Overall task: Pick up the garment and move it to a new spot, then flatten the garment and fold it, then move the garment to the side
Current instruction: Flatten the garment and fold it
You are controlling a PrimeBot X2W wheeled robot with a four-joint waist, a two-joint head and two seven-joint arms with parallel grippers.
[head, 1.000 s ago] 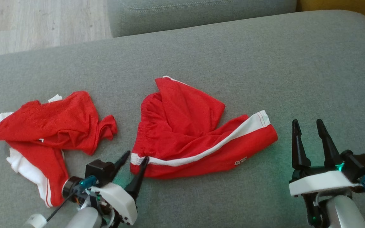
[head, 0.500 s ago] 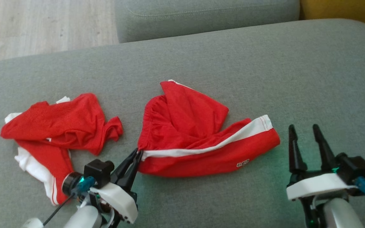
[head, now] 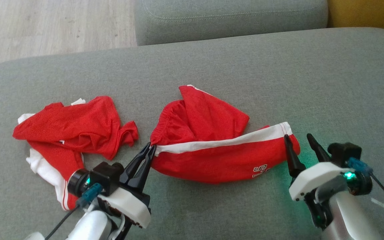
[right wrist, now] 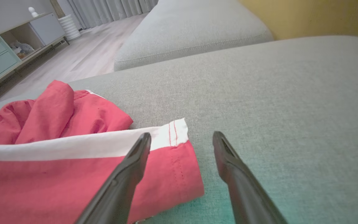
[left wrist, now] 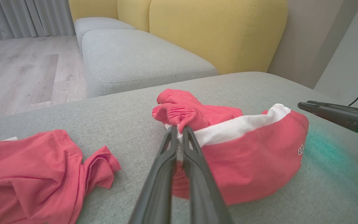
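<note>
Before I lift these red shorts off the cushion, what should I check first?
1. Left gripper shut on the shorts at the waistband corner: ok.
2. Right gripper open at the leg hem, not yet closed: not ok.
3. Hem between the right fingers: cannot tell; one finger overlaps it in the right wrist view.
4. Shorts apart from the other red garment: ok.
5. Bare cushion beyond the right gripper for laying down: ok.

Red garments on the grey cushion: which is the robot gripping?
The red shorts with the white side stripe: the left gripper pinches their corner. The crumpled red garment lies apart.
</note>
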